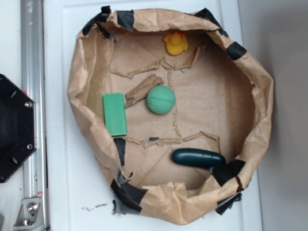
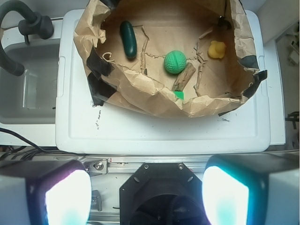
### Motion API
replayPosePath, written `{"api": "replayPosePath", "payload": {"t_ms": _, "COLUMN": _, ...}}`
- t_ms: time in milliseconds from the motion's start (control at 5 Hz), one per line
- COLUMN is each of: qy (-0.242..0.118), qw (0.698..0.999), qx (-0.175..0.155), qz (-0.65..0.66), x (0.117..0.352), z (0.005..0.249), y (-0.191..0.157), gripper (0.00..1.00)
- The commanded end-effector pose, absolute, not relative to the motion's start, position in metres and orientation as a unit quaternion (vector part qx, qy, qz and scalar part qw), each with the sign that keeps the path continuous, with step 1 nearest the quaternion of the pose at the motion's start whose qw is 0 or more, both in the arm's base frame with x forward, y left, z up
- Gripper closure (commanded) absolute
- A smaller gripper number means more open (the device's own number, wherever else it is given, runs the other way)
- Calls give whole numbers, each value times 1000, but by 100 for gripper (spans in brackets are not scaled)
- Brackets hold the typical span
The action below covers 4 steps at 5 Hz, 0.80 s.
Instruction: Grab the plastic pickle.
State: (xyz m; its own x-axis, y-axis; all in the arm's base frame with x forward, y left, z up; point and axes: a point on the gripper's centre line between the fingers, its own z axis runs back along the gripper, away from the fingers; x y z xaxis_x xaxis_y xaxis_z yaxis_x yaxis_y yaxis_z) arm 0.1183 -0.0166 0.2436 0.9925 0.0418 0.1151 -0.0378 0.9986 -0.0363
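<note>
The plastic pickle (image 1: 198, 158) is dark green and glossy and lies flat on the brown paper near the lower right wall of the paper-lined bin (image 1: 263, 110). In the wrist view the pickle (image 2: 128, 39) shows at the upper left inside the bin. My gripper (image 2: 147, 194) is far back from the bin, over the black robot base, and does not show in the exterior view. Its two fingertips (image 2: 65, 197) stand wide apart with nothing between them: it is open.
A light green dimpled ball (image 1: 160, 99), a flat green block (image 1: 114, 114), a brown wood piece (image 1: 143, 90) and a yellow rubber duck (image 1: 175, 43) also lie in the bin. The bin stands on a white surface (image 1: 77, 192); the black base (image 1: 14, 127) and metal rail (image 1: 32, 57) are at left.
</note>
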Motion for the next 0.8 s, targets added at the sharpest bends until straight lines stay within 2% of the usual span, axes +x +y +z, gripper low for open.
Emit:
{"api": "replayPosePath", "payload": {"t_ms": 0, "qy": -58, "qw": 998, "qx": -17, "qz": 20, "x": 118, "z": 244, "y": -17, "gripper": 0}}
{"api": "replayPosePath", "payload": {"t_ms": 200, "qy": -58, "qw": 998, "qx": -16, "qz": -7, "x": 156, "z": 228, "y": -13, "gripper": 0}}
{"api": "replayPosePath", "payload": {"t_ms": 400, "qy": -51, "qw": 998, "qx": -2, "qz": -19, "x": 175, "z": 219, "y": -3, "gripper": 0}}
{"api": "replayPosePath", "payload": {"t_ms": 600, "qy": -45, "qw": 998, "qx": -1, "qz": -50, "x": 201, "z": 203, "y": 0, "gripper": 0}}
